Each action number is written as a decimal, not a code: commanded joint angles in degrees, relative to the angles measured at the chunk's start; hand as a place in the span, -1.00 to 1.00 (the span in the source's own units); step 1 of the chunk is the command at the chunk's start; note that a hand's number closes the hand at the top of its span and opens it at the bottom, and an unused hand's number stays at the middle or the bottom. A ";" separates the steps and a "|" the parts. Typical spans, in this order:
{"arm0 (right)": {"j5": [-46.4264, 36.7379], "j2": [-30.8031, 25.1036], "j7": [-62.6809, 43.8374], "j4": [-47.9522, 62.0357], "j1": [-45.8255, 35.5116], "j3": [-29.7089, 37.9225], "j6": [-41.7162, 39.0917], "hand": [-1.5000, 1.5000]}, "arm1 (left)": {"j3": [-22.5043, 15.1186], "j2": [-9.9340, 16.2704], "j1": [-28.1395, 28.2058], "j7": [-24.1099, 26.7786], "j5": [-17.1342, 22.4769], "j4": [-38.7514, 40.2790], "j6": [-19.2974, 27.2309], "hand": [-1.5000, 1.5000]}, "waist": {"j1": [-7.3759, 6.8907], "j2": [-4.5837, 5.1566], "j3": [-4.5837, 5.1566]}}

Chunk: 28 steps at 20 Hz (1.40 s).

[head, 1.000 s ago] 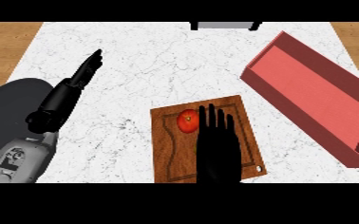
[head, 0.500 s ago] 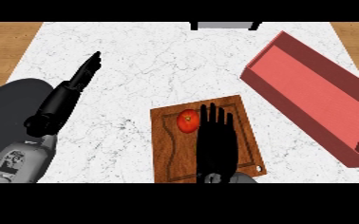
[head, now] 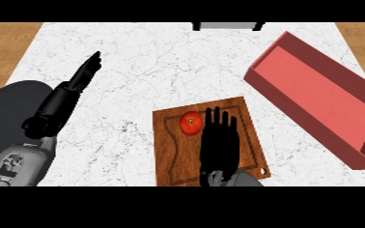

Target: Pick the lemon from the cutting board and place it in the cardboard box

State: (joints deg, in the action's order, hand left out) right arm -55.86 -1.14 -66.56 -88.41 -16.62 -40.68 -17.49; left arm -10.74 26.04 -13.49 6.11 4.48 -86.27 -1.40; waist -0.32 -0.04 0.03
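On the marble bench [head: 164,63], a wooden cutting board [head: 175,164] carries a reddish round fruit, a tomato [head: 190,123], near its far left corner. Just beside it lies the right hand [head: 219,142], fingers straight. At the right stands a red box [head: 314,94]. Far left, the left hand [head: 80,77] rests, fingers straight and together.

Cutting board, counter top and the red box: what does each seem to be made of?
Cutting board: apparently wood, brown with visible grain and a routed groove near its edge. Counter top: looks like marble or similar stone, white with grey veins. Box: flat, plain reddish walls; the look leaves cardboard or plastic open.
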 commanded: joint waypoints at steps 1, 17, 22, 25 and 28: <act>-0.40 1.09 -12.24 3.14 1.15 -2.99 2.77 -1.00 | -0.40 -1.43 -0.62 -0.27 -1.27 0.86 0.33 0.00 | 0.09 0.06 -0.01; -10.09 0.89 5.20 8.49 1.31 0.09 6.09 1.00 | 3.68 -3.71 1.56 -0.63 -4.42 -0.87 -3.57 0.00 | 0.24 0.01 -0.02; -6.95 -1.21 21.01 15.00 -5.26 3.21 9.32 1.00 | 3.72 -4.03 1.61 -3.22 -4.51 -4.34 -4.16 0.00 | -0.47 0.14 -0.07; 0.88 -3.58 35.61 10.06 -6.37 1.95 7.50 1.00 | 4.34 -4.26 0.49 -0.37 -4.40 0.49 -4.27 0.00 | -0.74 0.71 -0.11; 4.12 -5.32 45.94 13.07 -12.69 5.15 7.04 1.00 | 3.84 -4.93 -1.69 -0.75 -4.73 1.29 -4.71 0.00 | -0.68 0.64 -0.08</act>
State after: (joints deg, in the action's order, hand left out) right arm -56.16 -4.56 -32.95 -77.22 -24.05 -37.80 -10.43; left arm -7.28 21.23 -13.58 5.02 -0.22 -86.79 -5.52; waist -0.95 0.39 -0.03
